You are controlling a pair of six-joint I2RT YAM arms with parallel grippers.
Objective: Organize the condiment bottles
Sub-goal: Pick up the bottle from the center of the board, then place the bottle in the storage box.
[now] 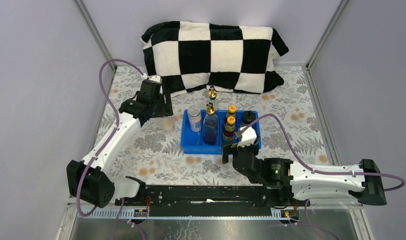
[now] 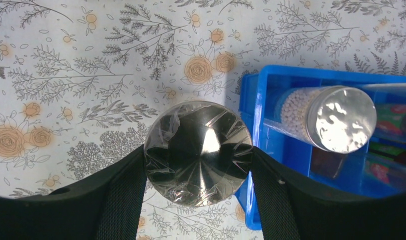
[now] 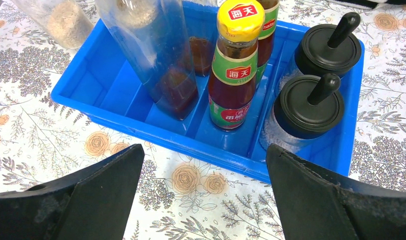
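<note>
My left gripper (image 2: 197, 165) is shut on a clear grey-lidded jar (image 2: 198, 152), seen from above, just left of the blue tray (image 2: 258, 125). In the top view this gripper (image 1: 163, 107) hangs left of the tray (image 1: 190, 146). The tray holds the other grey-lidded jar (image 1: 194, 120), a gold-topped bottle (image 1: 210, 125), two yellow-capped sauce bottles (image 1: 231, 125) and two black-capped shakers (image 1: 248, 118). A second gold-topped bottle (image 1: 212, 95) stands at the tray's far edge. My right gripper (image 3: 203, 167) is open and empty at the tray's near side, facing a sauce bottle (image 3: 236, 65) and two shakers (image 3: 308, 107).
A black-and-white checkered pillow (image 1: 213, 55) lies at the back of the flowered tablecloth (image 1: 140, 145). Grey walls close in the left, right and back. The right arm (image 1: 316, 177) lies along the near right edge.
</note>
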